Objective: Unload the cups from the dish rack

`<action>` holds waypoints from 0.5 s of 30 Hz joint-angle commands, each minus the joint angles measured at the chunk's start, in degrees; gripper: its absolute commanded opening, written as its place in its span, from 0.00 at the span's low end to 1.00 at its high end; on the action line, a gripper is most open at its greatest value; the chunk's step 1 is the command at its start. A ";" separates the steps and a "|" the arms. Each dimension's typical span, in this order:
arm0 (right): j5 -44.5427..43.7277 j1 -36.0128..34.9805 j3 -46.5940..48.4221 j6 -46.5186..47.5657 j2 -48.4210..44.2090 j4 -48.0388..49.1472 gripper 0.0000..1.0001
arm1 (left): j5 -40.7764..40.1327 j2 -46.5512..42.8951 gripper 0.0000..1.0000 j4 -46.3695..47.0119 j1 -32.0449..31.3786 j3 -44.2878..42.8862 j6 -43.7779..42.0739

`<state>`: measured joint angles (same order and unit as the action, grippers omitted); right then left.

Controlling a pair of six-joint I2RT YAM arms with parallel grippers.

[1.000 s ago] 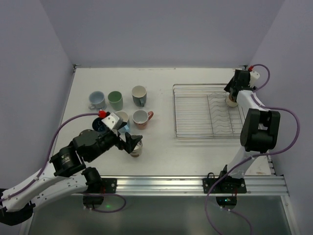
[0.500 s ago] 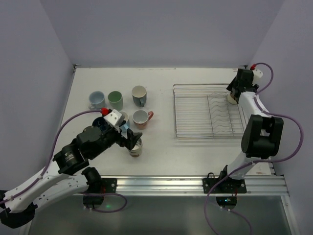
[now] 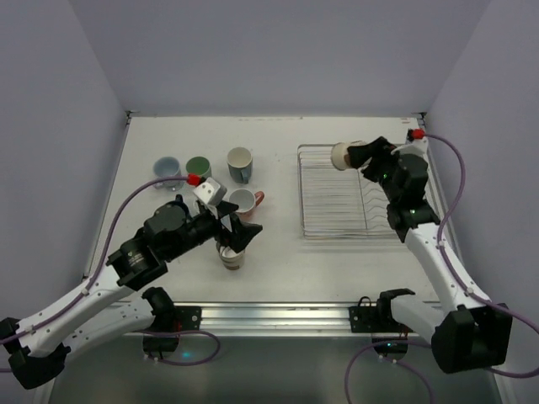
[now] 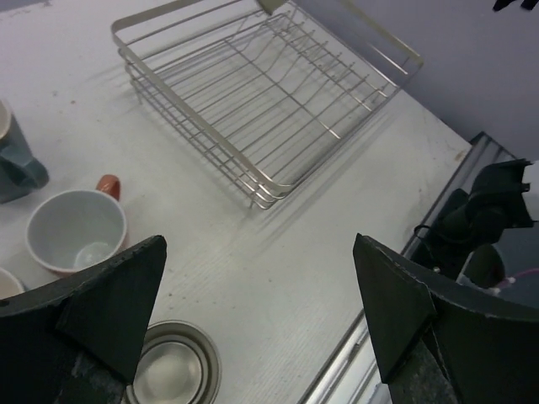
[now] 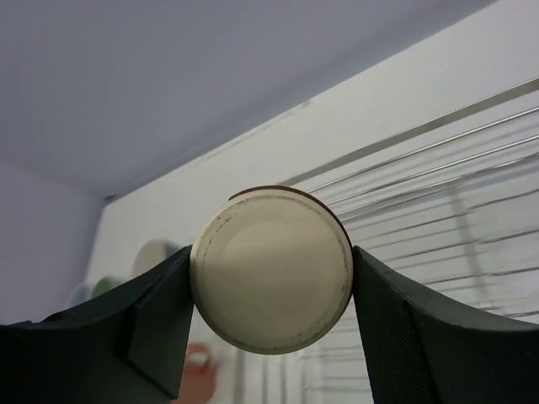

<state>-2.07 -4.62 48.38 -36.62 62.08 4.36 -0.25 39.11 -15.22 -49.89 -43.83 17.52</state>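
The dish rack (image 3: 362, 195) is a silver wire basket at the right, with no cups in it; it also shows in the left wrist view (image 4: 253, 93). My right gripper (image 3: 349, 157) is shut on a beige cup (image 3: 339, 156) and holds it on its side in the air above the rack's far-left corner. The right wrist view shows the cup's base (image 5: 269, 269) between the fingers (image 5: 152, 320). My left gripper (image 3: 241, 234) is open and empty above a grey-beige cup (image 3: 232, 257) that stands on the table (image 4: 173, 370).
Left of the rack stand a light blue cup (image 3: 166, 171), a green cup (image 3: 199, 167), a dark blue cup (image 3: 240, 163) and a salmon-pink mug (image 3: 244, 199), (image 4: 76, 231). My left arm covers other cups. The table's front rail (image 3: 278, 316) is close to the grey-beige cup.
My right gripper has lifted the beige cup from the rack's far-right corner and swung it left over the rack. My left gripper has moved slightly right above the grey-beige cup.
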 commanded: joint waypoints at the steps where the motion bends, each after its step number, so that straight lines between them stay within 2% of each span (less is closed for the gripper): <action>1: 15.14 -7.23 -5.39 -8.54 -5.38 12.85 0.36 | 7.54 2.80 0.96 10.71 0.41 -1.87 6.89; 4: 23.39 -11.36 -9.08 -13.11 -8.64 19.17 0.36 | 9.65 7.01 0.95 16.78 0.41 -1.69 11.47; 7: 31.03 -14.18 -12.95 -17.60 -10.14 27.26 0.35 | 10.44 9.74 0.89 21.98 0.49 -0.64 16.39; 11: 35.28 -17.43 -18.83 -22.69 -10.23 37.71 0.35 | 12.02 12.30 0.79 28.57 0.49 1.56 21.85; 15: 38.10 -18.49 -22.80 -25.77 -9.18 43.70 0.35 | 12.82 14.67 0.76 31.91 0.49 1.56 25.80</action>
<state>30.52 -22.83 27.49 -56.97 52.66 36.49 10.72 52.84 8.25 -49.87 -42.52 37.65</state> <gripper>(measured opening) 0.699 0.771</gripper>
